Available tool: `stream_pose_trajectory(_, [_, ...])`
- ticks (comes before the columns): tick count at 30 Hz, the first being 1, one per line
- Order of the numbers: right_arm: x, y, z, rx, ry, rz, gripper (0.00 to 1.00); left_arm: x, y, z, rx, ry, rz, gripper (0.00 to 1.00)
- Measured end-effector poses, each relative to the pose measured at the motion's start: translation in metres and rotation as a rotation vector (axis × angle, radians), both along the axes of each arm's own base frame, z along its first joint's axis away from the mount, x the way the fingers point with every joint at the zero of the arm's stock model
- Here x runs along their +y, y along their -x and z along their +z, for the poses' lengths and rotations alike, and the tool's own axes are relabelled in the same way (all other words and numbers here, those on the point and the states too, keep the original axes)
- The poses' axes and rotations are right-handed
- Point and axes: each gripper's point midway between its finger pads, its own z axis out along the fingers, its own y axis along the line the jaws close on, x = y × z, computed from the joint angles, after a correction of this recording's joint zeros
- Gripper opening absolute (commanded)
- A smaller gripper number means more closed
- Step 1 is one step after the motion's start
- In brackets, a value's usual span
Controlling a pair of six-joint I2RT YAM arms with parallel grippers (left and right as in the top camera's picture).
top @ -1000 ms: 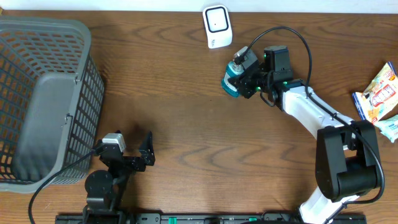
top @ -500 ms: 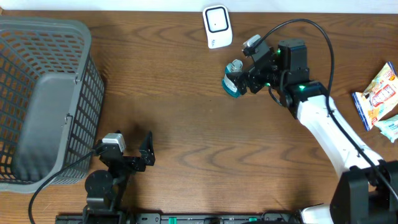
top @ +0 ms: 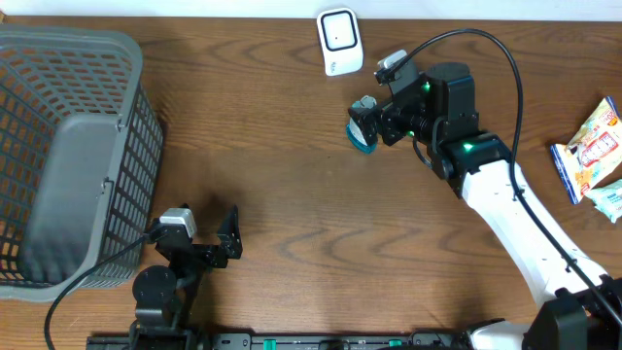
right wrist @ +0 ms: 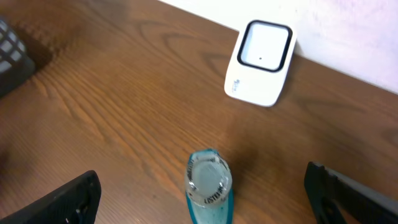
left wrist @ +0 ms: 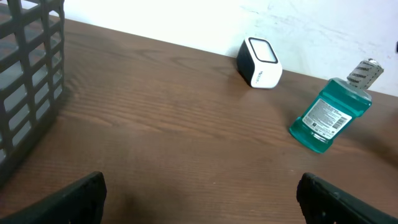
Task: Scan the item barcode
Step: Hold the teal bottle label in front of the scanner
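A: Left gripper (top: 222,243)?
B: Released, jaws wide, at four o'clock of the grey basket (top: 68,156).
A: And the bottle (top: 363,128)?
B: On the bench (top: 272,146), at five o'clock of the white scanner (top: 339,41), below the right gripper's (top: 384,122) wide-spread, released jaws.

Bright, even, diffuse light falls from above onto the wooden table (top: 292,214), leaving a faint sheen along the grain and no hard glare. Shadows are soft: a dim patch beside the grey basket (top: 131,136) and a faint one by the teal bottle (left wrist: 328,118). The overhead view is sharp from edge to edge. In the left wrist view, the basket bars and the dark fingers (left wrist: 74,196) at the bottom corners are blurred. The right wrist view is slightly soft, and its pale wall (right wrist: 348,37) looks washed out.
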Motion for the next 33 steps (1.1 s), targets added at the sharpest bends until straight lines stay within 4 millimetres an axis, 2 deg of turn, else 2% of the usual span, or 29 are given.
stream_pose_trajectory(3, [0.000, -0.002, 0.001, -0.012, 0.001, -0.007, 0.99, 0.000, 0.000, 0.000, 0.000, 0.000, 0.000, 0.98])
stream_pose_trajectory(5, [0.000, -0.009, -0.006, -0.012, 0.012, -0.022, 0.99, 0.000, 0.000, 0.000, 0.000, 0.000, 0.000, 0.98])
stream_pose_trajectory(7, [0.000, -0.018, -0.022, 0.000, 0.026, -0.036, 0.99, 0.000, 0.000, 0.000, 0.000, 0.000, 0.000, 0.98])
stream_pose_trajectory(10, [0.008, -0.028, -0.063, 0.055, 0.059, -0.037, 0.99, 0.000, 0.000, 0.000, 0.000, 0.000, 0.000, 0.98])
stream_pose_trajectory(11, [0.011, -0.029, -0.071, 0.062, 0.066, -0.034, 0.99, 0.000, 0.000, 0.000, 0.000, 0.000, 0.000, 0.98])
stream_pose_trajectory(13, [0.019, -0.031, -0.080, 0.056, 0.082, -0.033, 0.92, 0.000, 0.000, 0.000, 0.000, 0.000, 0.000, 0.98])
stream_pose_trajectory(16, [0.026, -0.031, -0.089, 0.059, 0.110, -0.053, 0.73, 0.000, 0.000, 0.000, 0.000, 0.000, 0.000, 0.98])
stream_pose_trajectory(17, [0.026, -0.033, -0.093, 0.053, 0.131, -0.073, 0.67, 0.000, 0.000, 0.000, 0.000, 0.000, 0.000, 0.98])
stream_pose_trajectory(18, [0.025, -0.034, -0.096, 0.053, 0.146, -0.090, 0.56, 0.000, 0.000, 0.000, 0.000, 0.000, 0.000, 0.98])
stream_pose_trajectory(22, [0.015, -0.038, -0.101, 0.050, 0.181, -0.149, 0.33, 0.000, 0.000, 0.000, 0.000, 0.000, 0.000, 0.98])
stream_pose_trajectory(25, [0.013, -0.040, -0.101, 0.051, 0.182, -0.169, 0.23, 0.000, 0.000, 0.000, 0.000, 0.000, 0.000, 0.98])
stream_pose_trajectory(33, [0.011, -0.039, -0.103, 0.062, 0.177, -0.188, 0.07, 0.000, 0.000, 0.000, 0.000, 0.000, 0.000, 0.98])
